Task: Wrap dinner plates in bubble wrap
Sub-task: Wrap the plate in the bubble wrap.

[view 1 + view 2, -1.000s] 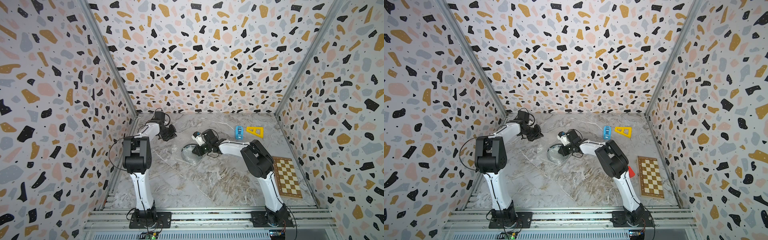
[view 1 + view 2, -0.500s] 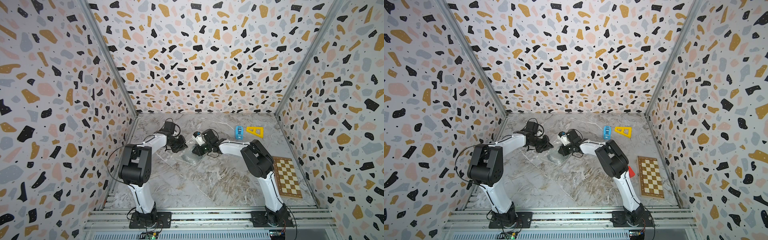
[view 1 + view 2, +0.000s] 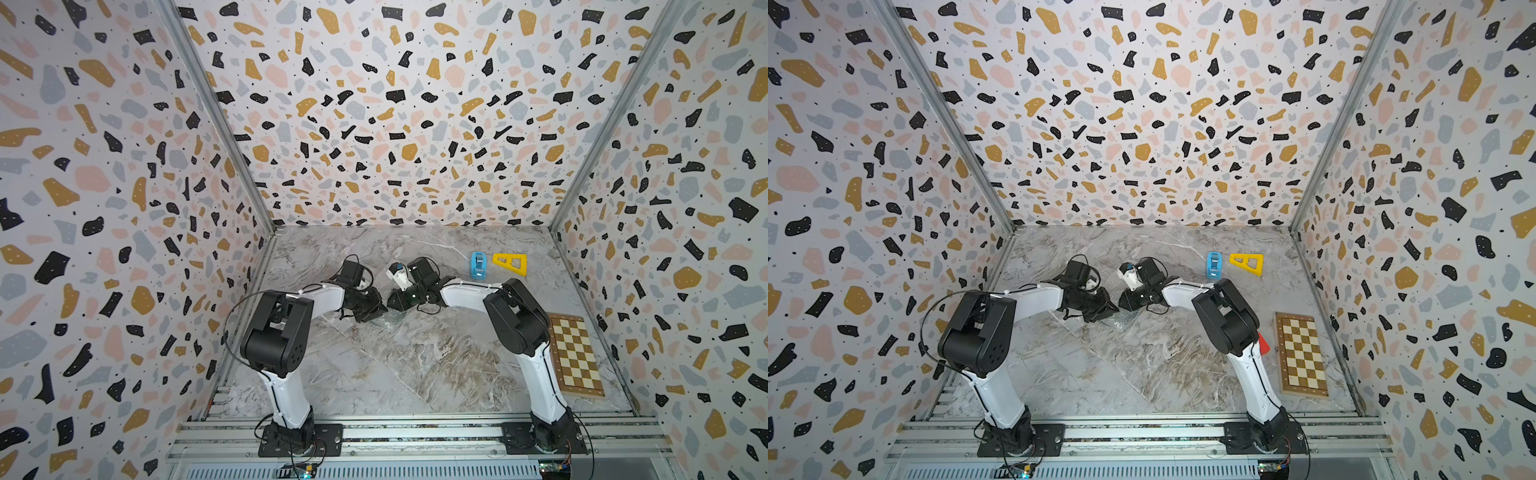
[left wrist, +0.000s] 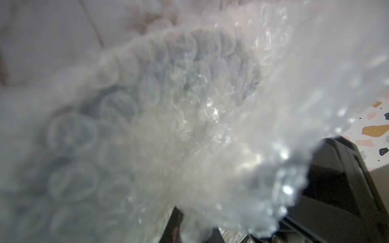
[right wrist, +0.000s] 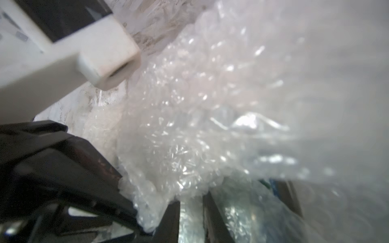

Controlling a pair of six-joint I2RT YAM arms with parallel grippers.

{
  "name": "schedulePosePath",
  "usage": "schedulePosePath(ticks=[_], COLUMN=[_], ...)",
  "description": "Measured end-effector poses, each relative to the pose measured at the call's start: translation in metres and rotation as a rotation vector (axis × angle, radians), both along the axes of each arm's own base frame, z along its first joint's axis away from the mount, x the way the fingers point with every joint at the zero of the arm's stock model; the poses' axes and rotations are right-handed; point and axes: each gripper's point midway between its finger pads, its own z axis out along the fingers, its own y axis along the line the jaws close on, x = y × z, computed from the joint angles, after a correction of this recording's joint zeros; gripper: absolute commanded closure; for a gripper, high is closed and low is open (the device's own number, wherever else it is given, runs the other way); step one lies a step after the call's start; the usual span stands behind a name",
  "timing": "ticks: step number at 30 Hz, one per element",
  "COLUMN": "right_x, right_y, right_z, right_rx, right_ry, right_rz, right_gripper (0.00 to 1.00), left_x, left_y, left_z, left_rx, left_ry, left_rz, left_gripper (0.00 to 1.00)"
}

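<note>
The grey marble worktop [image 3: 498, 399] fills the floor of the speckled booth. Over its middle lies the bubble wrap [image 3: 392, 321], a clear, small bundle under the tools. Its far part is gathered into a shiny, crumpled bunch.

Both arms reach in from the near rail and meet over that bunch. The left tool [image 3: 376, 309] and the right tool [image 3: 395, 301] stand tip to tip, almost touching, in both top views.

A brown-and-cream chessboard [image 3: 575, 357] lies flat by the right wall, well apart from the wrap.

The plate is almost wholly hidden. In the right wrist view only a dark teal and blue sliver [image 5: 268, 183] shows under the wrap, close to the tool. In the top views the tools cover it.

In the left wrist view, wrap hangs bunched against a black finger [image 4: 341, 189]. In the right wrist view it crowds a black finger [image 5: 69, 168] likewise. I cannot tell whether either tool is clenched on the wrap or released.

Far right on the worktop lie a yellow triangle [image 3: 510, 264] and, just beside it, a small blue object [image 3: 478, 264]. A red scrap [image 3: 1263, 343] peeks from behind the right arm.
</note>
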Motion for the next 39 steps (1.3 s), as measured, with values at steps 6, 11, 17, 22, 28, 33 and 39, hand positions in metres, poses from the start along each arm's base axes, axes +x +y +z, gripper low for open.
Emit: schedulePosePath(ticks=[6, 11, 17, 22, 28, 33, 39], right_x=[0.006, 0.008, 0.003, 0.0, 0.0, 0.0, -0.001], right_y=[-0.021, -0.021, 0.004, 0.011, 0.008, 0.012, 0.012], right_z=[0.021, 0.065, 0.08, 0.042, 0.008, 0.013, 0.015], right_rx=[0.02, 0.083, 0.112, 0.065, 0.03, 0.062, 0.08], right_ry=[0.016, -0.024, -0.048, 0.013, 0.079, 0.099, 0.12], right_rz=[-0.042, -0.041, -0.002, -0.004, -0.017, -0.016, -0.011], right_gripper=[0.73, 0.6, 0.48, 0.47, 0.57, 0.88, 0.97], left_x=[0.001, 0.001, 0.0, -0.001, -0.007, -0.007, -0.013], left_y=[-0.002, -0.002, -0.002, -0.002, -0.002, -0.004, -0.004], left_z=[-0.004, -0.005, -0.004, -0.003, -0.002, -0.001, 0.01], left_rx=[-0.007, -0.012, -0.015, -0.017, -0.017, -0.026, -0.029], left_ry=[-0.017, -0.028, -0.038, -0.047, -0.048, -0.049, -0.059], left_rz=[-0.017, -0.024, -0.025, -0.026, -0.03, -0.035, -0.059], left_gripper=[0.85, 0.84, 0.84, 0.84, 0.83, 0.76, 0.65])
